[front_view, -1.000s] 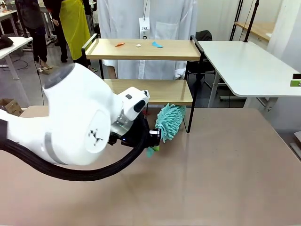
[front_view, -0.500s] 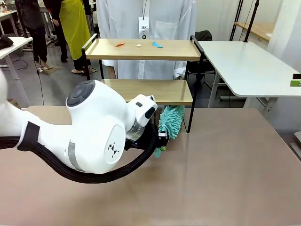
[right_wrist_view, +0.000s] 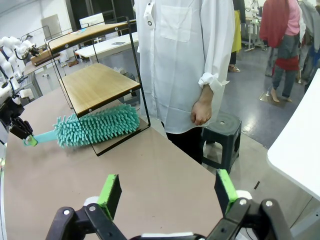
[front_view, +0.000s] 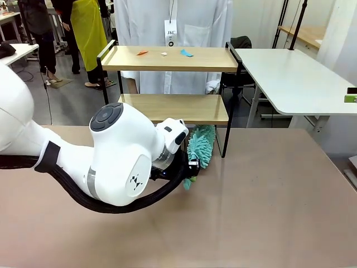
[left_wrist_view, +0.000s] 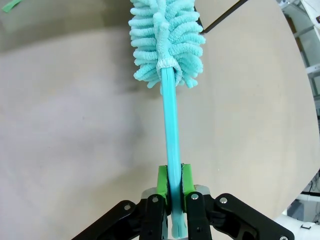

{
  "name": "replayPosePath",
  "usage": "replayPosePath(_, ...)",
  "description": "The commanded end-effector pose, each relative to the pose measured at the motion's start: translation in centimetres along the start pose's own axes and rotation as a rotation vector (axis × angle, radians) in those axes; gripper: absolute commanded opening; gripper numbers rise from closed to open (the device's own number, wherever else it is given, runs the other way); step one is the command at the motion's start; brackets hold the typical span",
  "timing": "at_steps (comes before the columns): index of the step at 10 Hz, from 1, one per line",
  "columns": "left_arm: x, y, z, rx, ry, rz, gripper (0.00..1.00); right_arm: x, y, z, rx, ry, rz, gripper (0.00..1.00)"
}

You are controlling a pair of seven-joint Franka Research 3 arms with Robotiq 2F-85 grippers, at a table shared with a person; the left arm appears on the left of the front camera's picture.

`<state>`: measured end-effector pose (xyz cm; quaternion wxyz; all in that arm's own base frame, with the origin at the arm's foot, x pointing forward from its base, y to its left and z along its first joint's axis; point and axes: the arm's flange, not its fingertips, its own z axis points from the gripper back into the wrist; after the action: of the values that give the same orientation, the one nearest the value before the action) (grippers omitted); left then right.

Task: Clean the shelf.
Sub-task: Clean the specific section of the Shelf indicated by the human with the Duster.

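Observation:
The shelf stands at the table's far edge, two light wooden boards in a black frame; it also appears as the shelf in the right wrist view. Small orange, white and blue scraps lie on its top board. My left gripper is shut on the handle of a teal fluffy duster. The duster's head lies low at the shelf's right end, partly under the lower board. My right gripper stands open with nothing between its pads, well away from the shelf.
A person in a white coat stands just behind the shelf, one hand hanging down. A white table sits at the right, a dark stool beyond the table edge. Tan tabletop in front is bare.
My left arm has swung to the right and its gripper has carried the duster a little right, toward the shelf's right post. The right gripper stays open.

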<state>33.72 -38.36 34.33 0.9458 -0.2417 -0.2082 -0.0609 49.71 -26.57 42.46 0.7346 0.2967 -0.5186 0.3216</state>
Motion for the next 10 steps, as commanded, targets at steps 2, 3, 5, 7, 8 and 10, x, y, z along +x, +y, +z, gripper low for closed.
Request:
replayPosePath(2,0.3,-5.2,-2.5,0.041,0.003,-0.007,0.13,0.3,0.1,0.0,0.0,-0.001,0.006,1.0)
replayPosePath(3,0.2,-5.2,-3.2,0.065,0.008,-0.013,0.13,0.3,0.1,0.0,0.0,-0.001,0.006,1.0)
replayPosePath(5,0.1,-5.1,-3.3,0.095,0.006,-0.022,0.13,0.3,0.1,0.0,0.0,-0.001,0.006,1.0)
replayPosePath(7,0.7,0.4,-1.4,0.042,0.019,-0.038,0.13,0.3,0.1,0.0,0.0,-0.001,0.006,1.0)
replayPosePath(8,0.9,-0.1,-1.3,0.045,0.02,-0.049,0.13,0.3,0.1,0.0,0.0,-0.001,0.006,1.0)
replayPosePath(10,1.1,0.4,-1.0,0.105,0.052,-0.071,0.13,0.3,0.1,0.0,0.0,-0.001,0.006,1.0)
